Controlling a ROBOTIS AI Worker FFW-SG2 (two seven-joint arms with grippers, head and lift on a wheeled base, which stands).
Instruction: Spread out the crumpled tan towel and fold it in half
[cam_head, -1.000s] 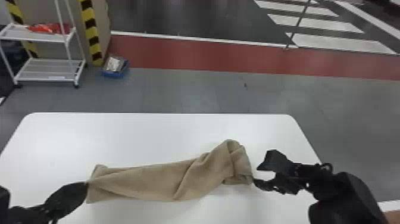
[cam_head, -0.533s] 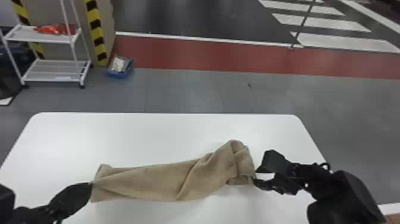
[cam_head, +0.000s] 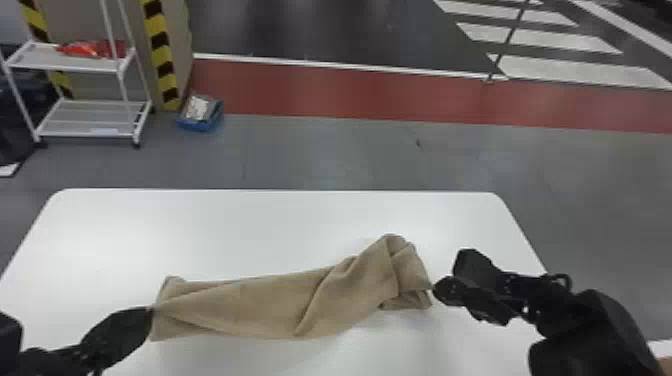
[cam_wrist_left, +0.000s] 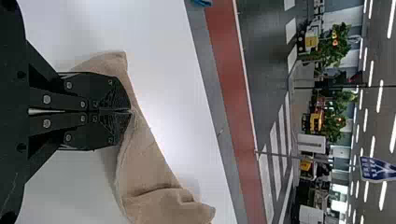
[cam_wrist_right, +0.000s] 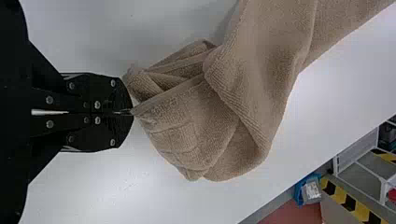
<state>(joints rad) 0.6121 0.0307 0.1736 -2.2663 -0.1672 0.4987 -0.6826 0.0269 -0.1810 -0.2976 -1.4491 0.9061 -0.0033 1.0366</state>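
Note:
The tan towel (cam_head: 280, 305) stretches sideways over the white table, a long narrow piece with diagonal creases and a bunched, folded-over right end. My left gripper (cam_head: 151, 311) is shut on its left end. In the left wrist view, that gripper (cam_wrist_left: 130, 111) pinches the towel's edge (cam_wrist_left: 144, 158) between closed fingers. At the bunched right end, my right gripper (cam_head: 434, 289) is at the towel's edge. The right wrist view has this gripper (cam_wrist_right: 132, 112) shut on a thin corner of the towel (cam_wrist_right: 187, 135), with layered folds just beyond the fingertips.
The white table (cam_head: 250, 225) extends behind and in front of the towel. Past its far edge, a white wheeled shelf rack (cam_head: 85, 117) and a blue box (cam_head: 200, 120) stand on the floor at the left.
The whole head view has shifted a little, with table, rack and towel appearing slightly farther right. My left gripper keeps its hold, my right gripper has closed on the towel, and the towel's shape looks nearly the same.

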